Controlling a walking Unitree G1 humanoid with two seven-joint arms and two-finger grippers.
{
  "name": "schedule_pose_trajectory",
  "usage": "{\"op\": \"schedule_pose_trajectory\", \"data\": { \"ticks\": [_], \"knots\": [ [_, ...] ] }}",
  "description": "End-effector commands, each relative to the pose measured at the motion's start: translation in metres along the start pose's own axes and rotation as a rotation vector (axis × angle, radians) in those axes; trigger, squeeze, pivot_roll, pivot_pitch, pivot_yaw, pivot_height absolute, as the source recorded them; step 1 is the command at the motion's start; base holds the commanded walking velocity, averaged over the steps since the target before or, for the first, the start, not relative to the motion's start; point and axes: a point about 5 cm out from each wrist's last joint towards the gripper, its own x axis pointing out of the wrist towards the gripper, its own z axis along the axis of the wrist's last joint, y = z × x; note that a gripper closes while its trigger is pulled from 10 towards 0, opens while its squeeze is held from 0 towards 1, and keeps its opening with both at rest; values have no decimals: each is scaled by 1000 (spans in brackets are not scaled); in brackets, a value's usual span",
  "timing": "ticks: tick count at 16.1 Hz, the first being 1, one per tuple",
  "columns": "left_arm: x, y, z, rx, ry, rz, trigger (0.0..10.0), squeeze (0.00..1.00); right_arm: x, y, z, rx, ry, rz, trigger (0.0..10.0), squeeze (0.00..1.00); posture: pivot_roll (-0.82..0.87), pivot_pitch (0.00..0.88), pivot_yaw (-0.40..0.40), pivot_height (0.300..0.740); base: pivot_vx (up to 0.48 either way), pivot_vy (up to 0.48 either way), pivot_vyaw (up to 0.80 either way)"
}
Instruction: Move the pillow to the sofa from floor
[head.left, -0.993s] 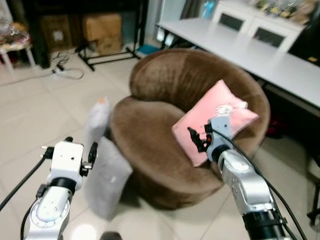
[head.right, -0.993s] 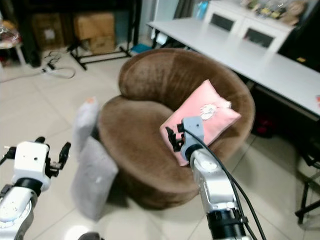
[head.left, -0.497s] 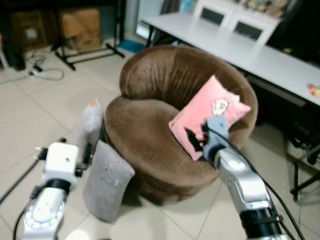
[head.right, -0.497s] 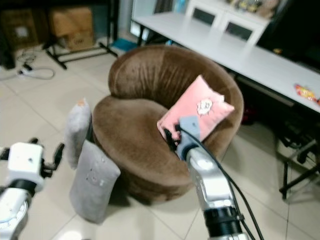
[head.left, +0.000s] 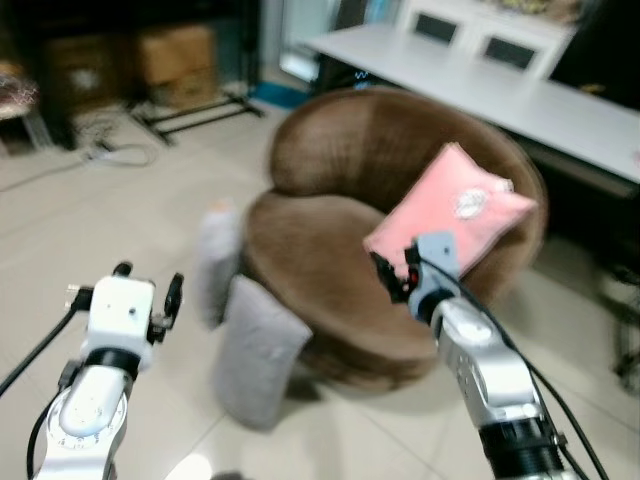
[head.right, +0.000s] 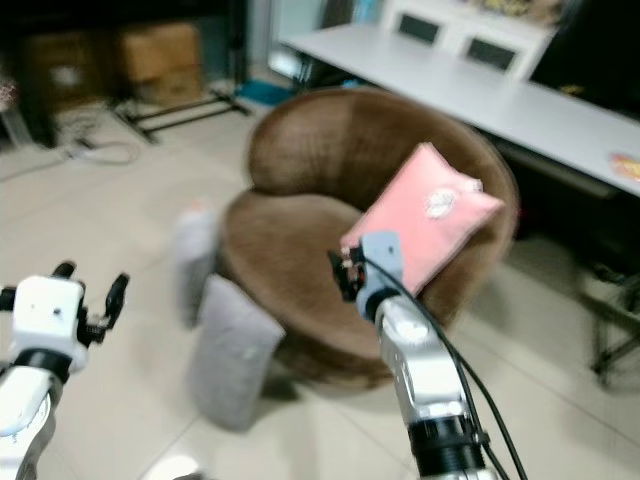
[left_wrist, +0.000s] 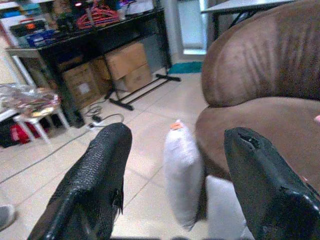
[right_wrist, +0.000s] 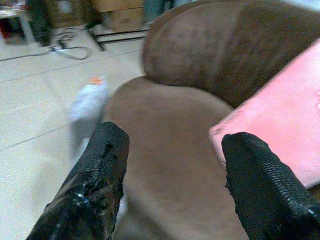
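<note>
I see the pink pillow lying on the sofa, so that's done. Both claws, left and right, hang open, empty. Two grey pillows remain on the floor.

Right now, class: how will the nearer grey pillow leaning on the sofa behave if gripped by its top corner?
The grey pillow looks plump and soft, so it will probably sag. It likely weighs little. Propped against the brown sofa, it may topple if nudged.
</note>
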Motion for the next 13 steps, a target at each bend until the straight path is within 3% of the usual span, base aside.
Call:
{"op": "schedule_pose_trajectory", "data": {
  "ticks": [1, 7, 13],
  "knots": [
    [3, -3, 1, -11, -12, -28, 10000, 0, 0, 0, 3, -12, -17, 5, 10000, 0, -12, 0, -66, 740, 0, 0, 800],
    [5, -5, -1, -34, -10, -33, 10000, 0, -2, 0, 5, -7, -24, 42, 10000, 0, -8, 0, -81, 740, 181, 0, 800],
    [2, -5, -2, -41, -6, -23, 10000, 0, -1, 1, 7, -4, -25, 19, 10000, 0, -4, 0, -102, 740, 289, 0, 0]
  ]
}}
